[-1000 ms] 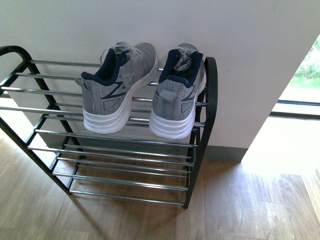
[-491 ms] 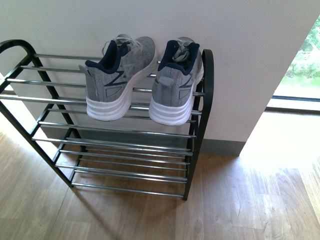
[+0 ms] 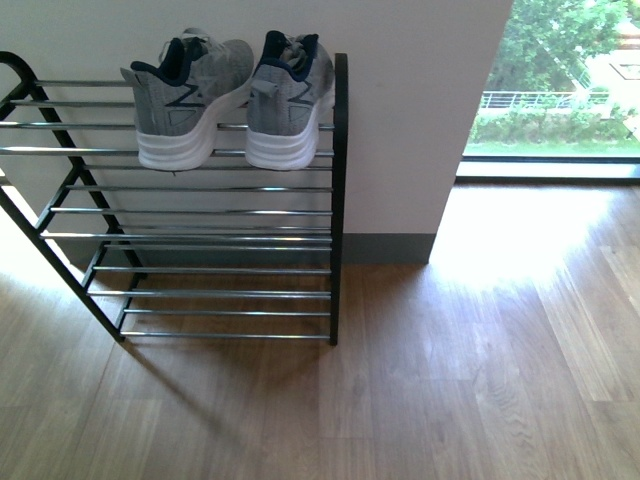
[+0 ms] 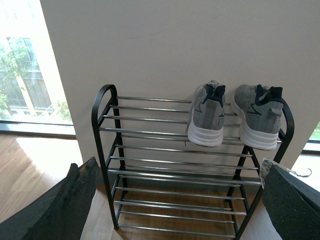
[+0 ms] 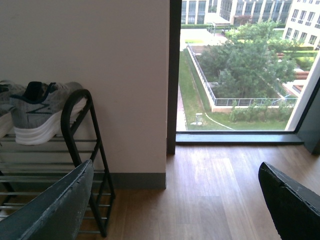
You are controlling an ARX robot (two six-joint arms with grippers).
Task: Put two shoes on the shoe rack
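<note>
Front view: the shoe rack (image 3: 339, 200) stands against the white wall (image 3: 410, 110), filling the frame from nine to eleven o'clock. Two grey knit sneakers sit on its top tier, at about eleven o'clock, heels toward the camera and toes to the wall. The end sneaker (image 3: 290, 95) is just beside the black end frame. The inner sneaker (image 3: 185, 95) is at its nine o'clock, touching it or nearly so. The lower tiers carry only chrome bars. A wooden floor (image 3: 450, 380) runs from four to eight o'clock, and a window (image 3: 560, 90) sits at two o'clock. Neither arm shows here.

Left wrist view: the left gripper (image 4: 179, 170) is spread wide, its two dark fingers (image 4: 70, 210) at the frame's corners with nothing between them. The shoe rack (image 4: 102, 130) stands straight ahead, whole. The inner sneaker (image 4: 207, 117) and end sneaker (image 4: 260, 120) are side by side on the top bars at the end near the right-hand frame.

Right wrist view: the right gripper (image 5: 176, 169) is likewise wide apart and holds nothing. One finger (image 5: 50, 210) overlaps the shoe rack's (image 5: 75, 115) end frame. The end sneaker (image 5: 42, 110) rests on the top tier behind that frame. A window (image 5: 240, 65) looks out on trees.
</note>
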